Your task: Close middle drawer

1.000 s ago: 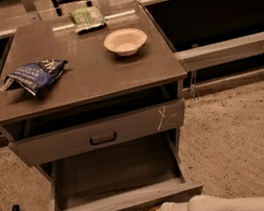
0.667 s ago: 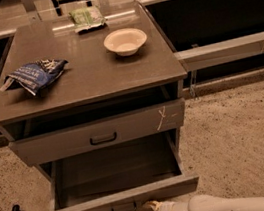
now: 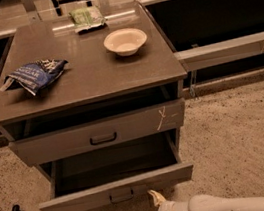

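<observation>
Pushed farther into the cabinet than a second ago, the middle drawer [image 3: 88, 200] now shows less of its deep box, and the gripper [image 3: 159, 205] has hardly moved. We see the drawer partly open, low in the view at about 7 o'clock, with its plain grey front tilted a little so that the right end sits higher. A small dark handle [image 3: 121, 196] sits at the centre of that front.

The gripper is at 6 o'clock in the view, just toward 5 o'clock from the handle. Its pale tip comes up to the lower edge of the drawer front, and we cannot tell whether the two touch. The gripper is spread wide. The white arm [image 3: 231, 206] runs from it toward 4 o'clock and out of view.

Above the middle drawer, a taller grey drawer [image 3: 67, 142] is slightly ajar and bears a white scratch [image 3: 162, 117] at its right end. On the cabinet top [image 3: 87, 80] a cream bowl [image 3: 125, 41] stands toward 1 o'clock, a blue bag [image 3: 35, 76] lies toward 9 o'clock, and a green packet [image 3: 86, 18] lies at 12 o'clock along the back edge. Speckled floor [image 3: 238, 134] fills the view toward 3 o'clock.
</observation>
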Robot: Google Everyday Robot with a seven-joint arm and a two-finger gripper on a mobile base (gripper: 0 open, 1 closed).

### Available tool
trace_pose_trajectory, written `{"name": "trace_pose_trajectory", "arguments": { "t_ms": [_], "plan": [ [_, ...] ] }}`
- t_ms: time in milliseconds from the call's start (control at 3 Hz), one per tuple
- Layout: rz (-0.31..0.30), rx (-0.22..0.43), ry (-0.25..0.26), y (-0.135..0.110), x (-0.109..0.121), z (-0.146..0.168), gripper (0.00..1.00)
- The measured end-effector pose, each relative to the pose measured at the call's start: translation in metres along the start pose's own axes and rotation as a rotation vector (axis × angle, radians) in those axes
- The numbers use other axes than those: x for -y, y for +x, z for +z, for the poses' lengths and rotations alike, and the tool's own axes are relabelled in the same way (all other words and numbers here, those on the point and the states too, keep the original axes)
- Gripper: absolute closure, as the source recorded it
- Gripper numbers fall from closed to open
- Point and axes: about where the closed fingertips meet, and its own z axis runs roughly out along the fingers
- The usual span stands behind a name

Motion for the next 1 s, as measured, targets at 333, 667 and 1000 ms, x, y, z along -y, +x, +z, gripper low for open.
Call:
{"name": "trace_pose_trajectory", "arguments": {
  "t_ms": [333,667,1000],
  "plan": [
    [-0.01,0.031,0.001,-0.006,0.005,0.001,0.13],
    [-0.071,0.123,0.009,-0.02,0.028,0.012,0.36],
    [-0.136,0.196,0.062,-0.029,0.072,0.016,0.59]
  ]
}}
